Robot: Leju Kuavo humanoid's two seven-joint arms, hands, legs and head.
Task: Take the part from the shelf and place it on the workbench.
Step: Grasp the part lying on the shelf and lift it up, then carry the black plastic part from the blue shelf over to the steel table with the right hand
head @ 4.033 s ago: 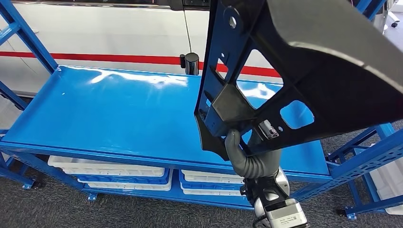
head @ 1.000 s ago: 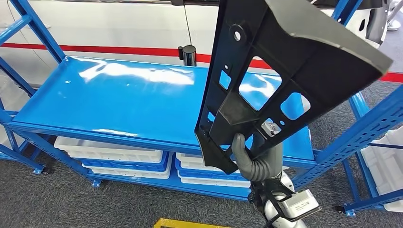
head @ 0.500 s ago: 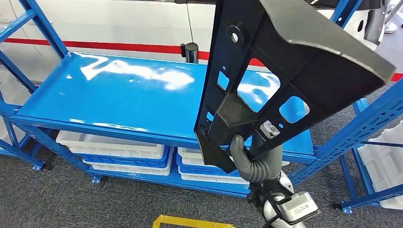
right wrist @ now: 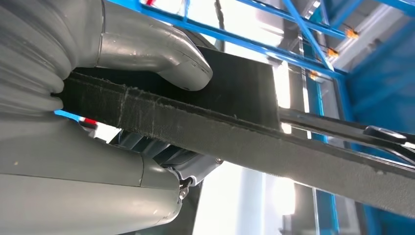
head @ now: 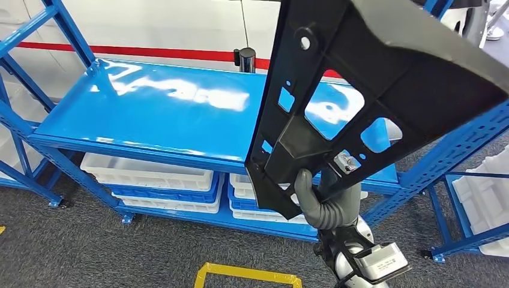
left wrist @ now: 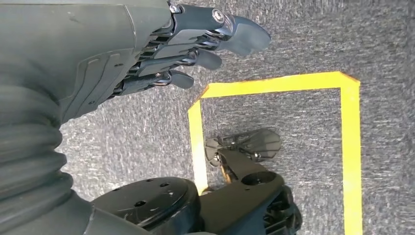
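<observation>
So, left to right: the left hand hangs over the carpet by a yellow floor marking, fingers loosely apart, holding nothing. The blue shelf sits just ahead. The right hand grips the black part at its lower edge, holding it up over the shelf's right end. Looks like the carry step; next it needs to find the workbench and set the part down.

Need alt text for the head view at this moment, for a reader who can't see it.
The right robot hand holds a large black part upright, close to the camera, in front of a blue shelf. White bins sit on the lower level, and yellow tape marks the grey carpet.
</observation>
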